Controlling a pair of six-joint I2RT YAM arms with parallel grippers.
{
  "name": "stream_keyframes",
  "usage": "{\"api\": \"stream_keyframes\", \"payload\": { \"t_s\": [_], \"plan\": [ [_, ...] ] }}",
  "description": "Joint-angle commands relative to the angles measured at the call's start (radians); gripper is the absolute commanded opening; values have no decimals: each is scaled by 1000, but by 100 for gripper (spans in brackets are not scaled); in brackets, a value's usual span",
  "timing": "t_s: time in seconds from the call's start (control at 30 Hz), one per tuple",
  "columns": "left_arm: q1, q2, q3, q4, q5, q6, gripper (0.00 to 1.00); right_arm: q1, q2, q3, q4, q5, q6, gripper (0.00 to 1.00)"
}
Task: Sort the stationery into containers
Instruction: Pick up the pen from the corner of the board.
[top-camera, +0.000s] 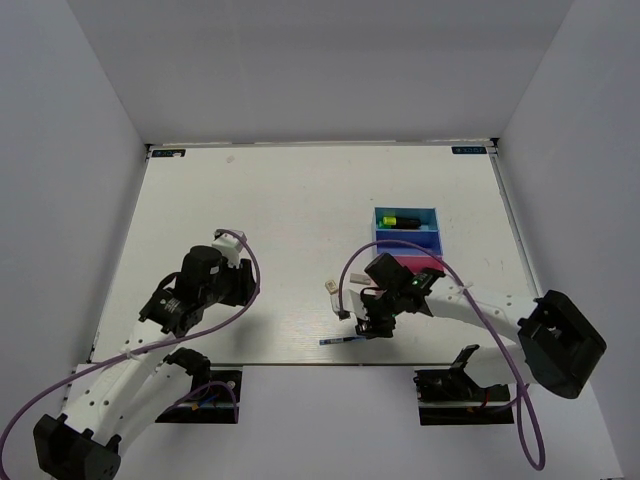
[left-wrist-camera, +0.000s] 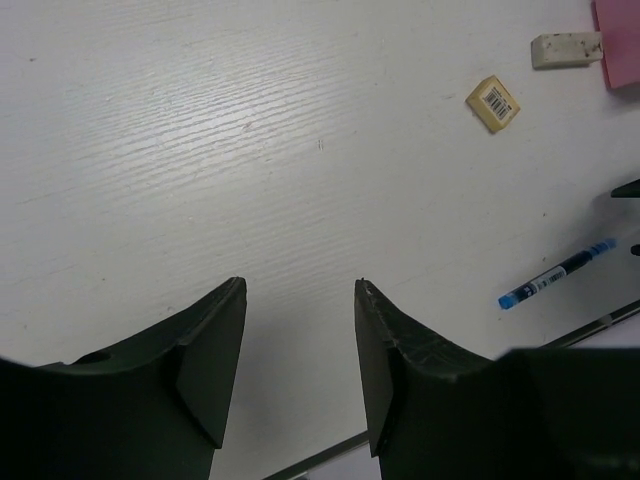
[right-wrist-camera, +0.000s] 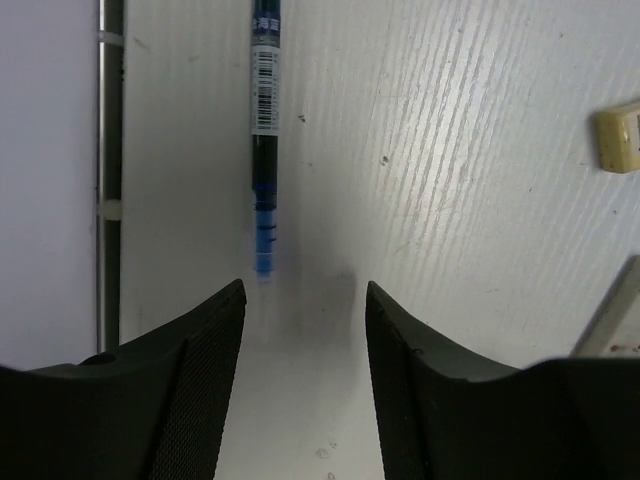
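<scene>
left gripper (left-wrist-camera: 300, 300): dark fingers apart, nothing between, above bare white wooden table (left-wrist-camera: 200, 150)
right gripper (right-wrist-camera: 305, 300): fingers apart, empty, low near table's front edge
thin blue pen (right-wrist-camera: 264, 150): flat on table, just ahead of right gripper's fingertips, not between them
yellowish barcode eraser (left-wrist-camera: 493, 103): loose on table
white rectangular eraser (left-wrist-camera: 565, 49): just beside pink bin
three-bin plastic organiser (top-camera: 433, 225): light blue far, darker blue middle, pink nearest, partly hidden by right arm
green black-bodied highlighter (top-camera: 400, 219): lying in light blue bin

Bare table (left-wrist-camera: 250, 150) lies open between my left fingers (left-wrist-camera: 210, 350). Before my right fingers (right-wrist-camera: 200, 350), the blue pen (right-wrist-camera: 264, 150) lies beside the table's edge, an eraser (right-wrist-camera: 620, 138) well aside.
</scene>
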Motion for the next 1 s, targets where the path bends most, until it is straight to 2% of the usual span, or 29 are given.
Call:
{"api": "stream_keyframes", "payload": {
  "t_s": [0.0,0.23,0.5,0.6,0.67,0.77,0.97],
  "plan": [
    [7,-15,15,-2,-20,8,58,35,18,-28,99,79,45,54],
    [7,-13,15,-6,-25,11,58,86,10,-70,130,110,47,54],
    [7,-13,12,-3,-25,13,58,150,56,-52,130,149,59,48],
    [7,-13,9,-5,-30,14,58,175,76,-59,132,171,51,42],
    [6,-18,10,-3,-37,14,58,188,90,-65,130,182,48,32],
    [6,-18,10,-5,-31,16,58,201,107,-81,130,205,38,24],
    [6,-16,7,-5,-36,16,57,216,133,-90,162,275,47,20]
  ]
}}
